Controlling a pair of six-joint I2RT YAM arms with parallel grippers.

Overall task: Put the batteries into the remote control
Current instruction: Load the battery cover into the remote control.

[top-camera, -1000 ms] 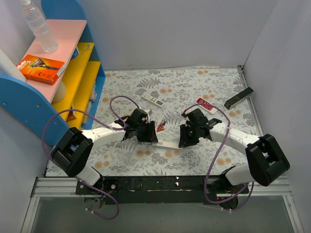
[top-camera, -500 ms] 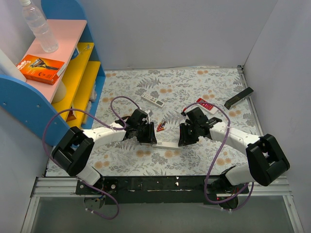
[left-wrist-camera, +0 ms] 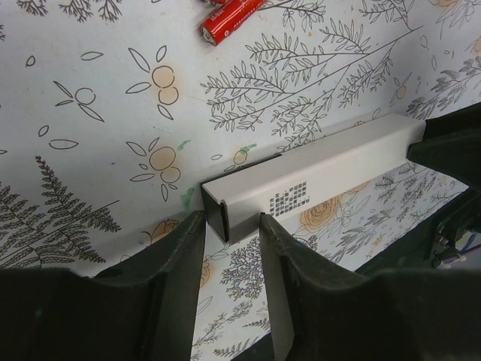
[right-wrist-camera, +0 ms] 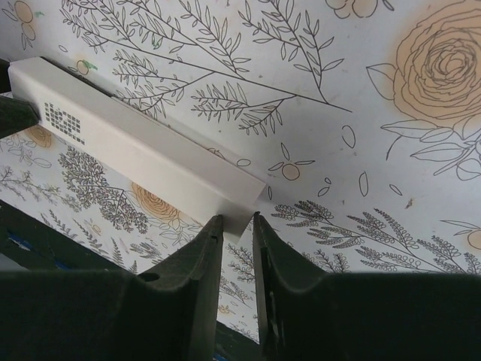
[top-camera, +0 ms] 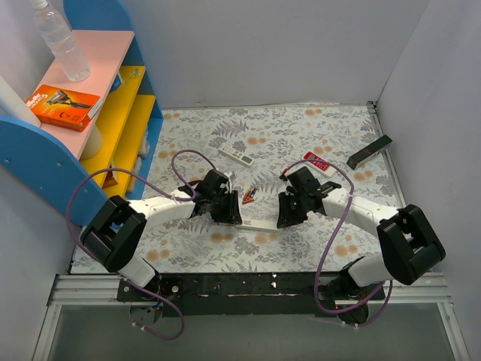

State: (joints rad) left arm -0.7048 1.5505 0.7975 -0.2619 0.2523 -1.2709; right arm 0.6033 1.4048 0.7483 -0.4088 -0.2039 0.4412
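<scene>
The long white remote control [top-camera: 259,224] lies across the flowered mat between my two grippers. My left gripper [top-camera: 235,215] has its fingertips around the remote's dark open end [left-wrist-camera: 216,214]; in the left wrist view the gripper [left-wrist-camera: 230,219] looks part open. My right gripper [top-camera: 282,218] pinches the other white end [right-wrist-camera: 244,207]; in the right wrist view the gripper [right-wrist-camera: 237,218] has its jaws narrow around that corner. The remote's printed side [left-wrist-camera: 289,201] faces up. No blue batteries show in any view.
Two red-orange cylinders [top-camera: 248,196] lie just behind the remote, also in the left wrist view [left-wrist-camera: 229,15]. A short white buttoned remote [top-camera: 236,156], a red remote [top-camera: 319,164] and a dark bar [top-camera: 370,151] lie farther back. A blue-yellow shelf [top-camera: 120,120] stands at the left.
Both grippers stay at the remote's ends. The left one has shifted a touch, and the remote has hardly moved.
</scene>
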